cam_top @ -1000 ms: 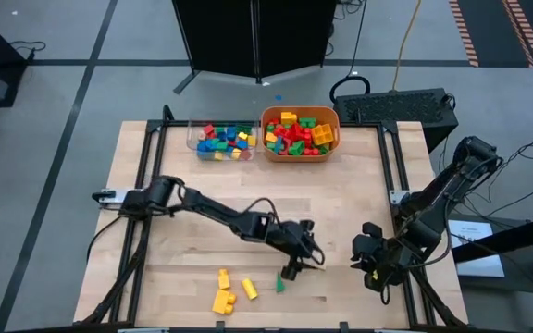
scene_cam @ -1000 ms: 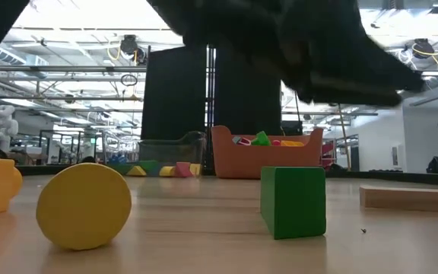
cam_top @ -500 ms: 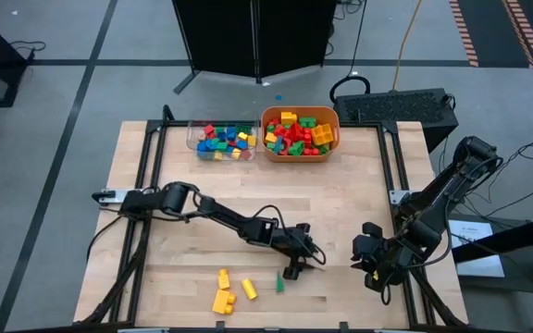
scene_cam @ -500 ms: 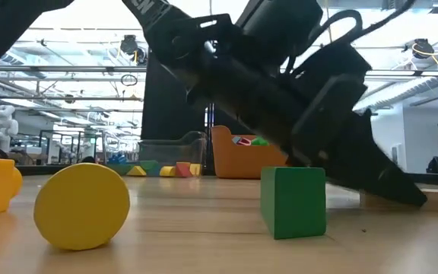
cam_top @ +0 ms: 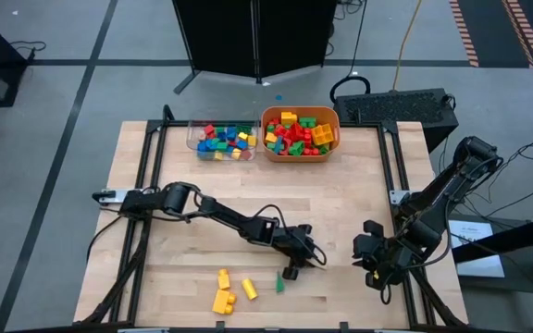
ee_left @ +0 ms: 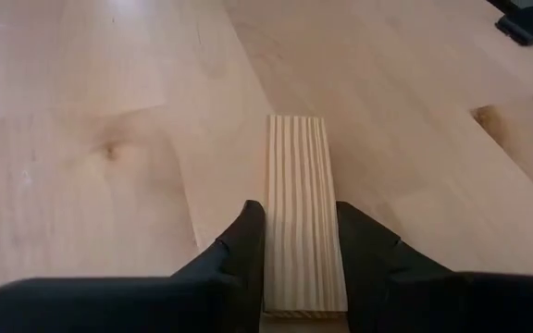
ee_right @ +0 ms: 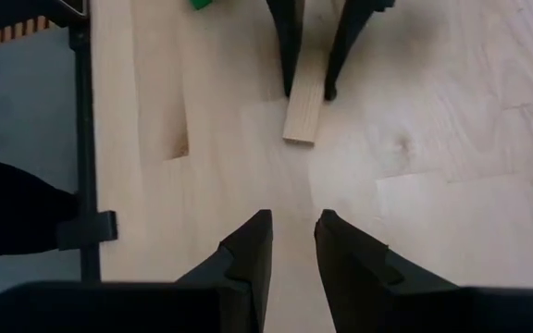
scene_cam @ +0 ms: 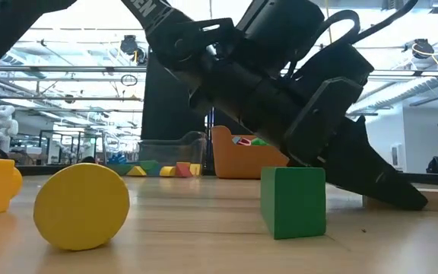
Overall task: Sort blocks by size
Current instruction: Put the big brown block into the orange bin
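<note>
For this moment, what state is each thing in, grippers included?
Left gripper: fingers closed on the wooden plank's sides.
Wooden plank: flat on the table, gripped.
Right gripper: fingers slightly apart, empty.
Green block: standing, untouched.
Yellow cylinder: lying on its side.
Orange tub: heaped with blocks.
Clear tray: partly filled with blocks.

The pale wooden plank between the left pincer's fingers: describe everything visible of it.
The pale wooden plank is a flat, narrow rectangle of light wood with fine straight grain along its length. It lies flat on the light wooden table. The left pincer straddles one end, a dark finger against each long edge.
</note>
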### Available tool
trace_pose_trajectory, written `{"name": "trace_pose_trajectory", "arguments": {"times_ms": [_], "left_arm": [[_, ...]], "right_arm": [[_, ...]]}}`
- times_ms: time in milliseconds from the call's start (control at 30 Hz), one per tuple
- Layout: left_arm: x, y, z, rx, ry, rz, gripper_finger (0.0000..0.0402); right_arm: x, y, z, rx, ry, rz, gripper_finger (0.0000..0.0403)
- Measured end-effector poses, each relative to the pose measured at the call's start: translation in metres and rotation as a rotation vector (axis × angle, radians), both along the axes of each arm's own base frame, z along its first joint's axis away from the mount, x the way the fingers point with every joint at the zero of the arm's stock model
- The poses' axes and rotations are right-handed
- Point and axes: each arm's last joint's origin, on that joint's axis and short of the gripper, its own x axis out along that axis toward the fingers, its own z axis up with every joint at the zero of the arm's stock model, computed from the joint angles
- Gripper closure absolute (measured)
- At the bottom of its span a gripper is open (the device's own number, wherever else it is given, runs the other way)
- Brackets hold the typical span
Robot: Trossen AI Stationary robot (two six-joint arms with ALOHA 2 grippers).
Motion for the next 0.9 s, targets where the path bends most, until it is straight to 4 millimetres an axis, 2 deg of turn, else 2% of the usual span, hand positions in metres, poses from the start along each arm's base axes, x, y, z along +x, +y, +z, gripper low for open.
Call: {"name": "trace_pose_trajectory", "arguments": {"times_ms": [200, 367, 500, 600, 700, 767, 900], "left_arm": [[0.004, 0.005, 0.017, 0.021, 0.001, 0.039, 0.0312], [0.007, 0.037, 0.06, 0.043, -0.013, 0.139, 0.0312], [0.005, 0.076, 0.108, 0.044, -0.097, 0.24, 0.0312], [-0.001, 0.11, 0.142, 0.096, -0.165, 0.38, 0.0312], [-0.011, 0.153, 0.171, 0.174, -0.226, 0.545, 0.0312], [-0.018, 0.183, 0.18, 0.224, -0.234, 0.631, 0.0312], [-0.032, 0.236, 0.176, 0.262, -0.167, 0.776, 0.0312]], "right_arm": [[-0.002, -0.003, -0.002, -0.012, 0.033, -0.037, 0.0323], [-0.002, -0.003, -0.002, -0.021, 0.022, -0.051, 0.0323], [-0.001, -0.004, -0.001, -0.048, -0.012, -0.074, 0.0323], [-0.001, -0.005, -0.001, -0.064, -0.027, -0.084, 0.0323], [-0.001, -0.006, -0.001, -0.077, -0.037, -0.089, 0.0323], [-0.001, -0.006, -0.001, -0.082, -0.033, -0.089, 0.0323], [-0.001, -0.006, -0.001, -0.079, -0.032, -0.087, 0.0323]]}}
